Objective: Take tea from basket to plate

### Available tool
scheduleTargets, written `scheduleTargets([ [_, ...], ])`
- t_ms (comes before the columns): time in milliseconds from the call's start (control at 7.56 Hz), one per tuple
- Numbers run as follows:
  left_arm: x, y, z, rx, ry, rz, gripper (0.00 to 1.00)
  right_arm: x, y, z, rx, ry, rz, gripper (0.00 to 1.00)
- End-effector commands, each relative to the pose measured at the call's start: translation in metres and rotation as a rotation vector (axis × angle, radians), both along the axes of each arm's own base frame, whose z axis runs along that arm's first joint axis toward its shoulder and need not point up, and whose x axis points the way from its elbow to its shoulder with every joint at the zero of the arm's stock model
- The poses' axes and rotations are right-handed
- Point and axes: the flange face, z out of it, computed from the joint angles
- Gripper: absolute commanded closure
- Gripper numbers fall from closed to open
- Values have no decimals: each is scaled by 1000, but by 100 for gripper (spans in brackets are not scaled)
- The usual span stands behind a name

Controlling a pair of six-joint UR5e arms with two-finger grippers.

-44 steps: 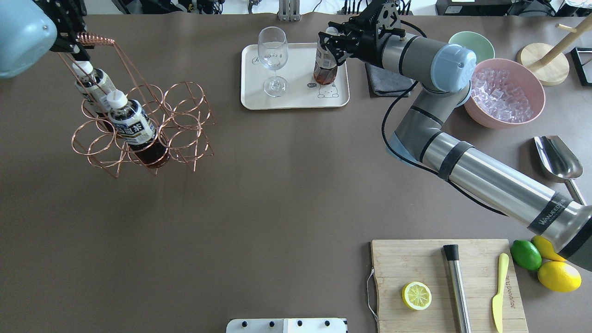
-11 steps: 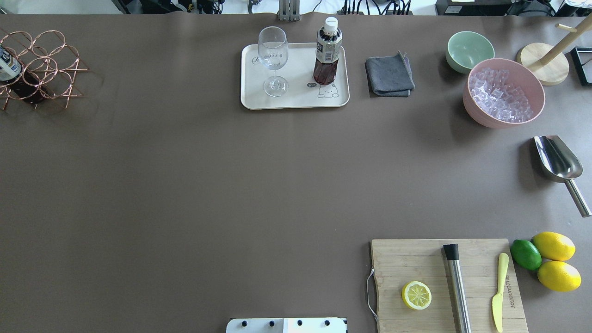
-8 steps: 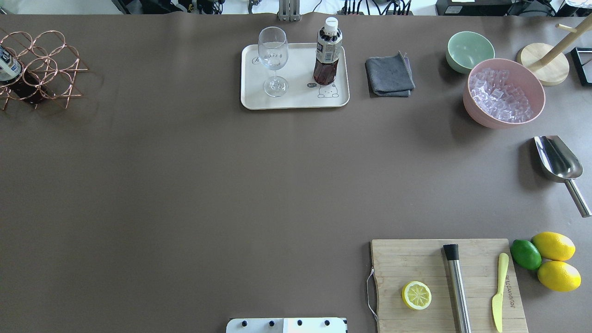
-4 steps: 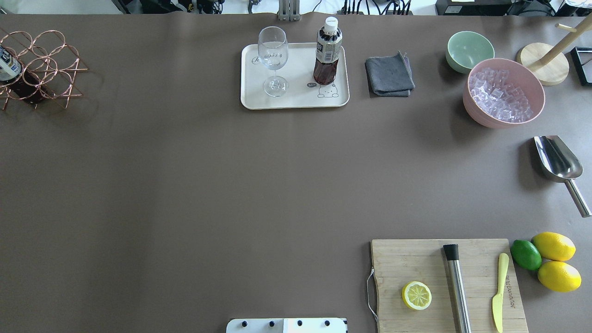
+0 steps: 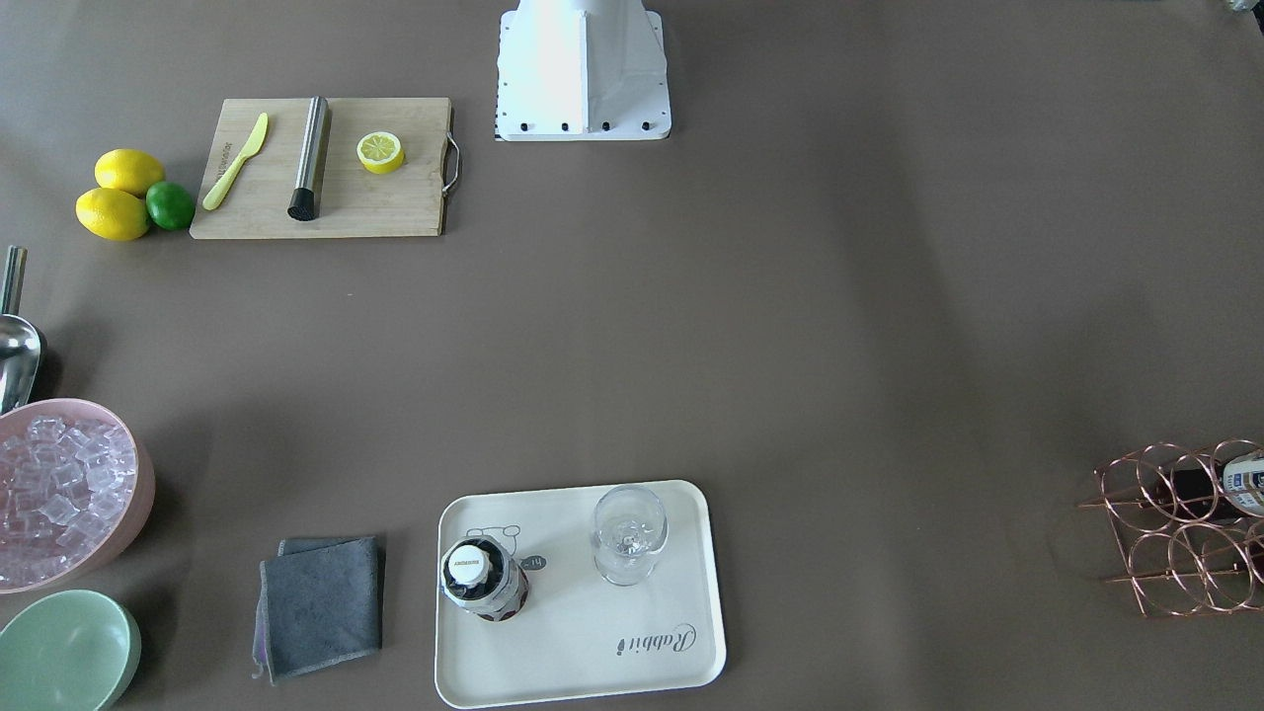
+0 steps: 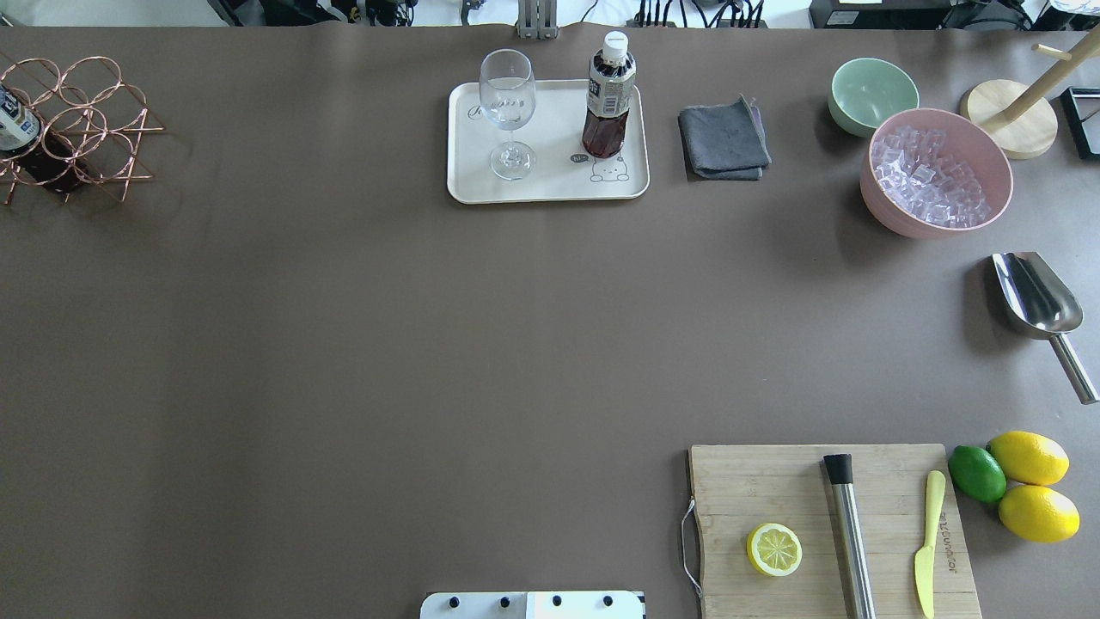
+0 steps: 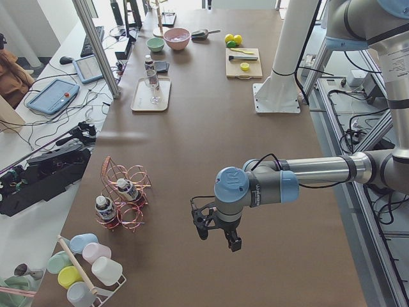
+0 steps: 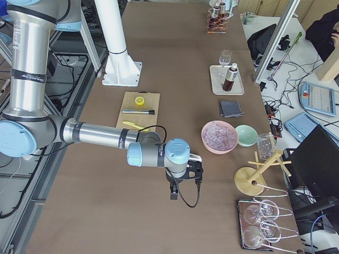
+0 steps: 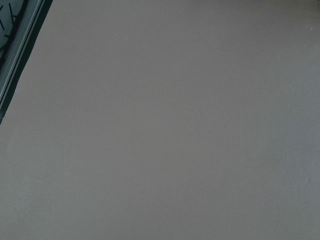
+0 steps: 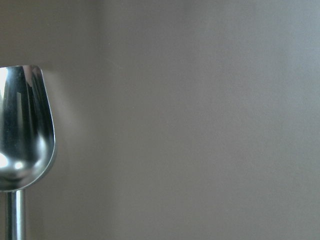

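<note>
On the counter (image 6: 430,344), at its far left, we see the basket (image 6: 86,112) with two like bottles (image 7: 126,188) in its cells. Toward the middle the tea (image 6: 608,103) stands upright on the plate (image 6: 559,182), just right of a wine glass (image 6: 509,112). Both the left claw (image 7: 217,236) and right claw (image 8: 179,188) are open.

The left arm (image 7: 307,171) is stretching out level, its left gripper (image 7: 217,233) pointing down. The right arm (image 8: 100,135) is doing likewise, its right gripper (image 8: 183,182) apparently hanging downward; its jaws are open.
</note>
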Motion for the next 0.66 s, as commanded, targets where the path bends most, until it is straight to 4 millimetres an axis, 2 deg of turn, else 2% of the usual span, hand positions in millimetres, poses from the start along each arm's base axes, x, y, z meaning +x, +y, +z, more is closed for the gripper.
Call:
scheduleTargets([
  [0,17,-14,-2,89,-7,72,1,2,0,-1,2,-1,5,0],
  [265,54,-33,-17,117,1,174,1,3,-2,-3,7,-5,8,0],
  [529,61,-58,-41,172,68,174,1,4,-1,-3,7,-8,11,0],
])
